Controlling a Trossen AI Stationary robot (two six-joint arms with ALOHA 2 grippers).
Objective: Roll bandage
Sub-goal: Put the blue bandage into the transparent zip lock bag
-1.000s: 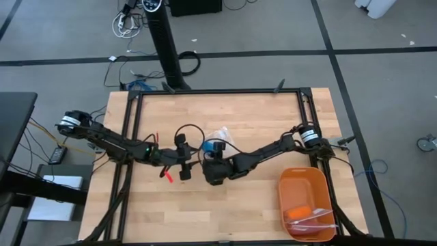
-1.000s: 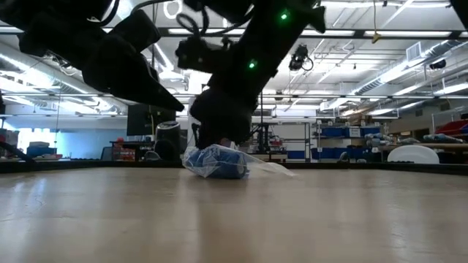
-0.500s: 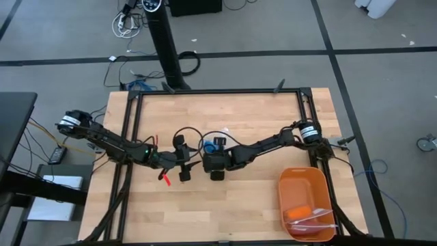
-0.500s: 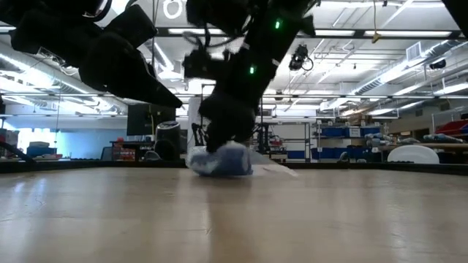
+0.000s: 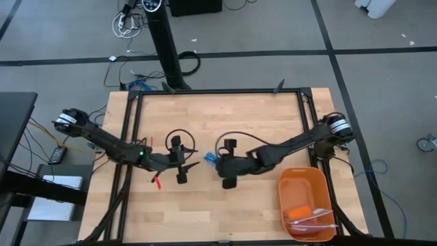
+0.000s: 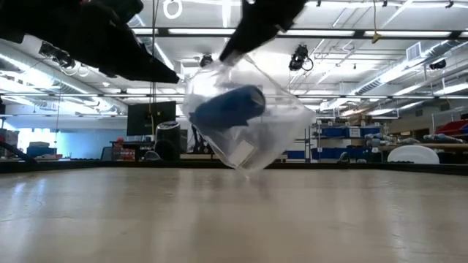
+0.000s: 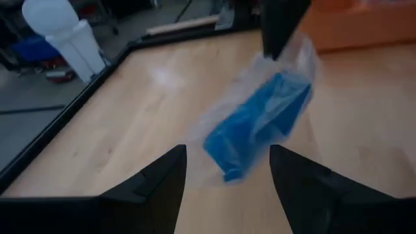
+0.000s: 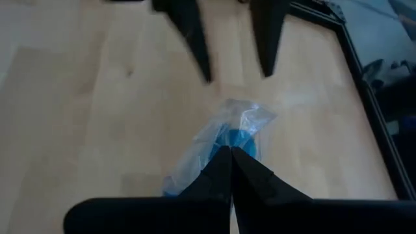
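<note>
The right gripper pinches the clear bag with the blue bandage inside, maybe just off the table, so the open left gripper at nine o'clock should grab slowly

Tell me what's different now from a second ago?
The right gripper has pinched shut on the clear bag and lifted it off the table; before, the bag lay on the wood. The blue bandage roll hangs inside it. That arm also pulled back toward the orange tray. The left gripper is still open, facing the bag. The tray has not moved.
</note>
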